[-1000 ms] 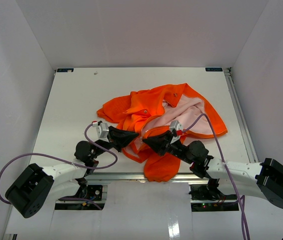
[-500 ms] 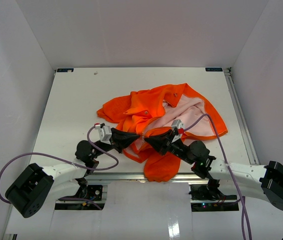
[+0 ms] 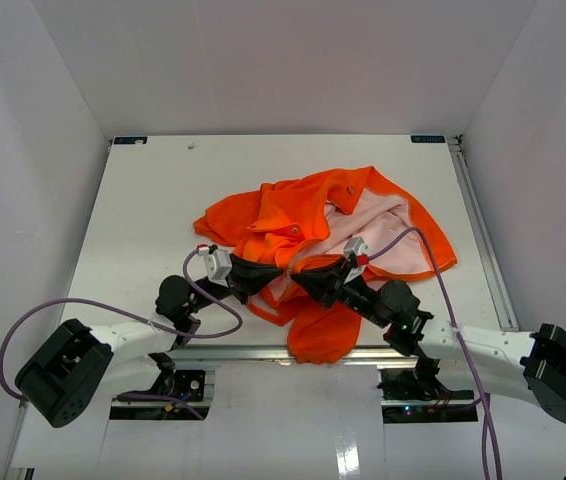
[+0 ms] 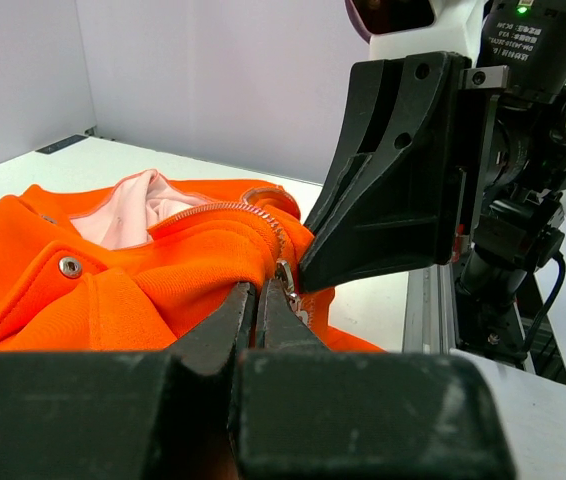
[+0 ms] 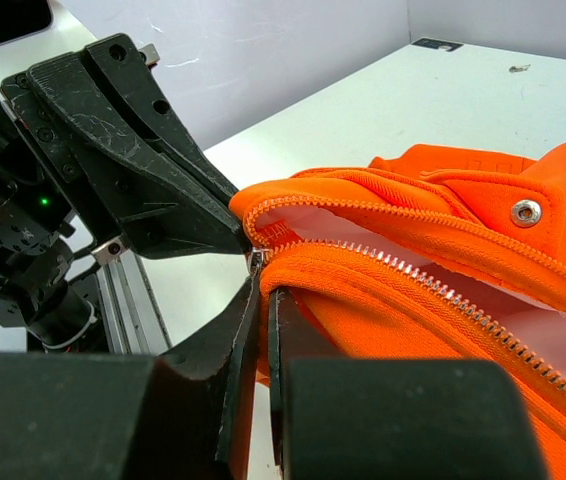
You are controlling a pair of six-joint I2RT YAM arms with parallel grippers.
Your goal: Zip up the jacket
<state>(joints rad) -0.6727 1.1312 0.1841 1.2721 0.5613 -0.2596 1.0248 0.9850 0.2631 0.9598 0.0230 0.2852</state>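
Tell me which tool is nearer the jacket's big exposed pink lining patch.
Right. The right tool lies beside the lining; the left tool is farther left.

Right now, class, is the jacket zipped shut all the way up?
No: the jacket has its zipper rows apart, pink lining showing between them.

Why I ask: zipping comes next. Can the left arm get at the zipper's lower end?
Likely yes: the left pincer is shut on the jacket at that zipper end, facing the right pincer; nothing intervenes.
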